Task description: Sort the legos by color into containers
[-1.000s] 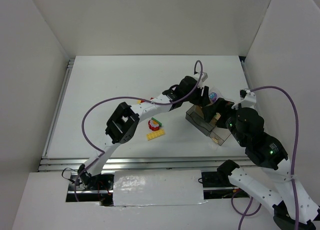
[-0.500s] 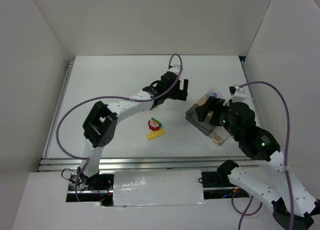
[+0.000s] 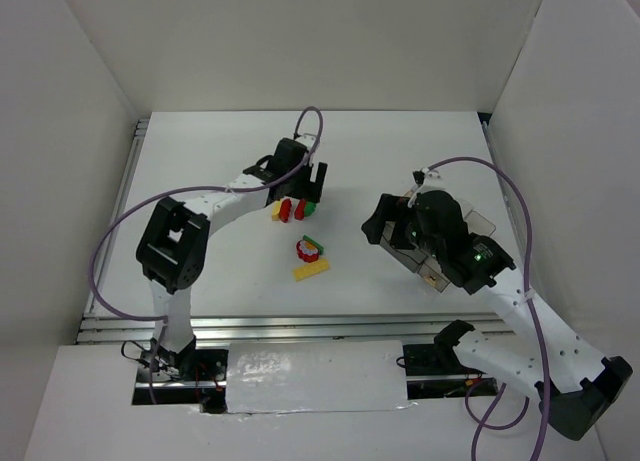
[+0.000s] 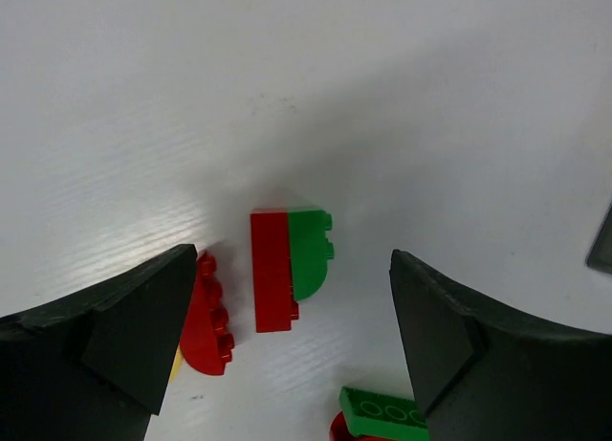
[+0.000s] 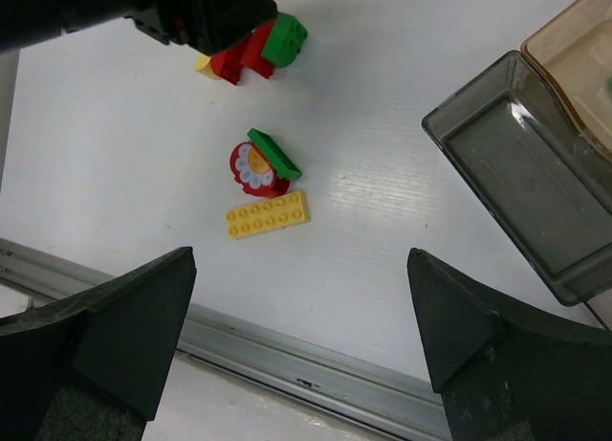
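My left gripper (image 3: 308,187) is open and empty, low over a cluster of legos (image 3: 290,209). In the left wrist view a red brick (image 4: 273,283) joined to a green curved brick (image 4: 311,250) lies between my fingers (image 4: 143,336), and a red half-round brick (image 4: 206,317) shows beside the left finger. A red round piece under a green plate (image 3: 309,247) and a flat yellow plate (image 3: 311,269) lie nearer. My right gripper (image 3: 378,221) is open and empty, high above the table beside the smoky organizer box (image 3: 430,271). No purple piece shows.
The right wrist view shows the yellow plate (image 5: 268,214), the red round piece (image 5: 258,165), the box's dark compartment (image 5: 521,187) and the table's metal front rail (image 5: 287,350). White walls enclose the table on three sides.
My left arm swung left from the organizer box to the cluster of legos. My right arm pulled back over the box and now looks toward the middle of the table.
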Controlling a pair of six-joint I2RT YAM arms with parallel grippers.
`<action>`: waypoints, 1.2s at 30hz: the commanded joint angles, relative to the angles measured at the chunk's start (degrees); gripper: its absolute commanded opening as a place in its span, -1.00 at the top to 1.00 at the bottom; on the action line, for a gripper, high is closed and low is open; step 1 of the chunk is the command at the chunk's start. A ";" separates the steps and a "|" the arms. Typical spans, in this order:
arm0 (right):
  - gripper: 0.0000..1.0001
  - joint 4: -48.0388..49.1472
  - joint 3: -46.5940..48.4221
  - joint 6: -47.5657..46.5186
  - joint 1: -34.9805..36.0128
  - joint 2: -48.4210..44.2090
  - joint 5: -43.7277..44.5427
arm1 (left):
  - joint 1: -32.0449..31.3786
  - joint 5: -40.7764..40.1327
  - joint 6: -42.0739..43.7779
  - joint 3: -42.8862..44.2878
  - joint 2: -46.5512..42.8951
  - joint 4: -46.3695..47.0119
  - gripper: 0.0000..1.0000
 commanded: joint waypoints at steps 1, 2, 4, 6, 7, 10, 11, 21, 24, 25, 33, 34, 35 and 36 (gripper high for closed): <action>-0.97 3.72 -0.34 -0.26 0.41 -0.17 -1.27 | -0.74 3.49 4.34 3.57 2.17 -1.02 -0.88; -0.97 3.80 -0.52 -0.26 0.41 -0.08 -1.53 | -0.83 3.32 3.99 3.83 2.78 -1.37 -0.86; -0.97 3.89 -0.61 -0.35 0.41 0.01 -1.71 | -0.74 2.27 3.11 4.19 4.10 -2.52 -0.80; -0.97 3.98 -0.70 -0.70 0.41 0.10 -2.06 | -0.74 0.43 1.79 3.75 5.33 -3.39 -0.80; -0.97 4.07 -0.70 -0.61 0.41 0.10 -2.15 | -0.83 -0.10 1.62 3.57 5.68 -3.40 -0.79; -0.97 4.33 -0.87 -0.79 0.50 0.10 -2.59 | -0.83 0.94 1.35 2.69 6.74 -2.00 -0.74; -0.97 4.42 -0.78 -0.96 0.50 0.10 -2.67 | -0.83 1.90 1.44 2.78 7.35 -1.91 -0.73; -0.97 4.68 -0.96 -1.14 0.58 0.10 -3.47 | -0.92 3.67 0.47 3.22 10.35 -0.77 -0.60; -0.96 4.16 -0.70 -0.96 0.59 0.27 -2.59 | -0.92 4.11 0.47 3.22 11.05 -0.32 0.06; -0.97 4.07 -0.52 -0.96 0.67 0.19 -2.33 | -1.00 4.37 0.38 3.31 11.14 -0.32 0.32; -0.98 6.96 -2.36 3.42 -1.34 -1.83 0.15 | -3.55 10.52 3.45 -8.01 -2.99 11.58 1.00; -0.98 8.88 -3.15 5.00 -2.48 -2.18 -0.73 | -3.99 11.83 4.33 -10.55 -5.45 14.15 1.00; -0.98 9.94 -3.59 5.88 -2.84 -2.97 -1.35 | -4.60 14.80 4.69 -15.45 -10.78 16.70 1.00; -0.98 10.91 -4.12 6.59 -3.19 -3.41 -1.79 | -4.87 16.31 4.95 -17.76 -13.45 21.51 1.00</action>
